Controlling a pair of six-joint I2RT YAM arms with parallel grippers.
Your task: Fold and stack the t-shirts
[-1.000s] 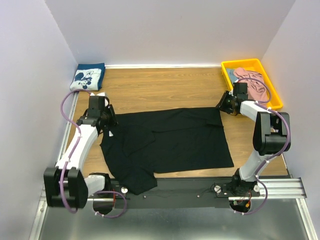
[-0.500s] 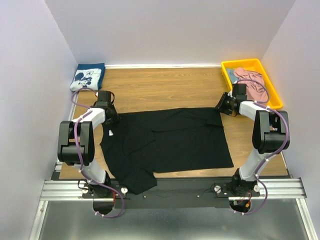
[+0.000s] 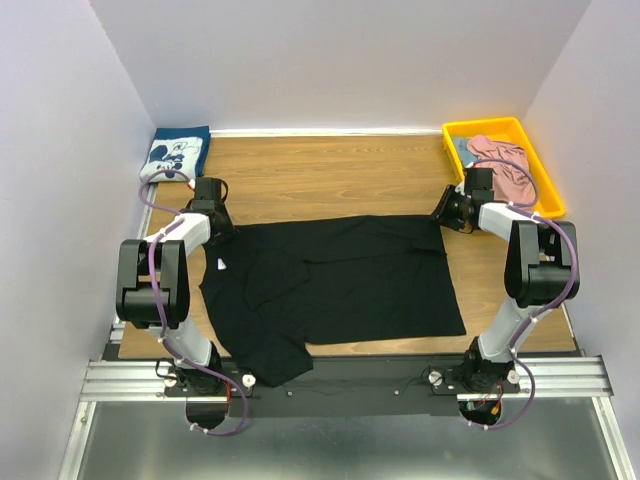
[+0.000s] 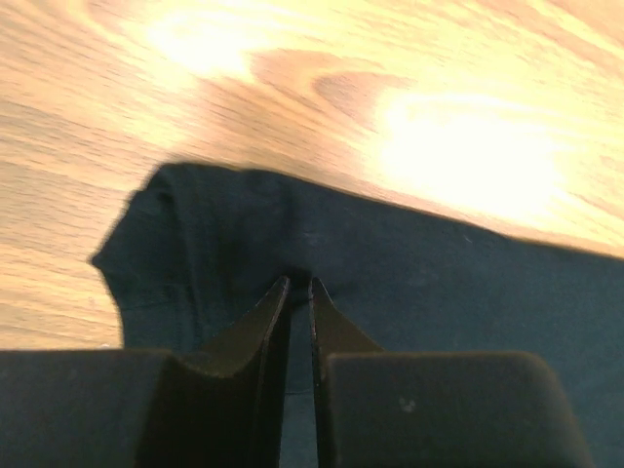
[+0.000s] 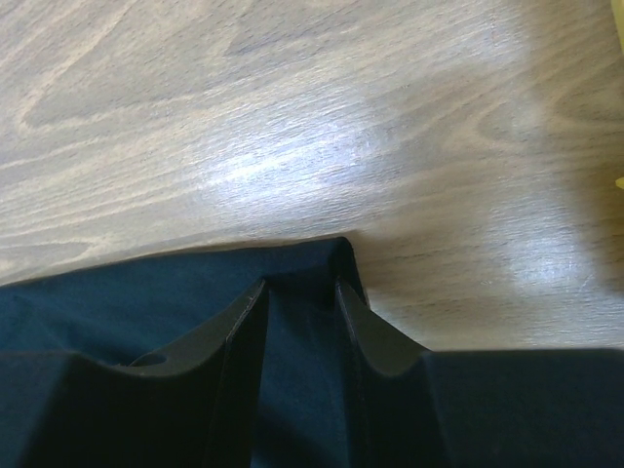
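Taking the arm bases as 6 o'clock, the navy t-shirt (image 3: 175,155) with the white mouse print lies at about 10 o'clock, in the far left corner of the table (image 3: 330,165). It is already a small neat packet, so I judge that this one is finished and is the start of the stack.

The pink t-shirt (image 3: 505,170) is crumpled in the yellow tray (image 3: 480,128) at about 2 o'clock. Nothing has been done to it. A light blue cloth lies under it there.

The black t-shirt (image 3: 340,280) is the one in work. It lies spread in the middle of the table, mostly flat. One sleeve at its 7 o'clock end reaches over the dark rail (image 3: 380,385) at the near edge. Some layers overlap on its left half, but it is far from a folded packet.

The left gripper (image 4: 300,283) is at the 10 o'clock corner of this shirt. Its fingers are pressed almost together, with only a thin slit between, and they seem to pinch the edge of the cloth. The right gripper (image 5: 300,285) is at the 2 o'clock corner. Its fingers stand a little apart with the corner of the cloth between them, but they do not hold it yet.

In my judgement one shirt of at least four is done. The black one is only being taken by its far edge for a first fold. Afterwards it must go on the navy one, and then the pink one follows.
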